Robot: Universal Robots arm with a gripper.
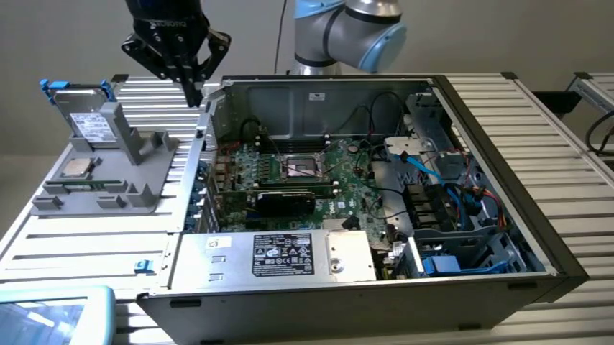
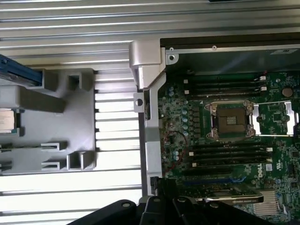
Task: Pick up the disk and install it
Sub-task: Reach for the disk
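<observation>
The disk [image 1: 88, 123] stands upright in a grey holder [image 1: 144, 172] at the exterior view's left, its white label facing out and blue rails at its top corners. My gripper [image 1: 195, 95] hangs above the back corner of the open computer case [image 1: 499, 144], to the exterior view's right of the disk and apart from it. Its black fingers are shut together with nothing between them. In the wrist view the gripper [image 2: 161, 206] sits over the case's wall, with the disk's blue rail [image 2: 21, 75] and the holder [image 2: 56, 136] off to one side.
A small square CPU chip [image 1: 77, 167] lies on the holder below the disk. Inside the case are the motherboard with its bare CPU socket [image 2: 231, 121], a silver power supply [image 1: 287, 255], loose cables and a blue-trimmed drive bay [image 1: 456, 259]. Ribbed metal table [image 1: 86, 244] surrounds everything.
</observation>
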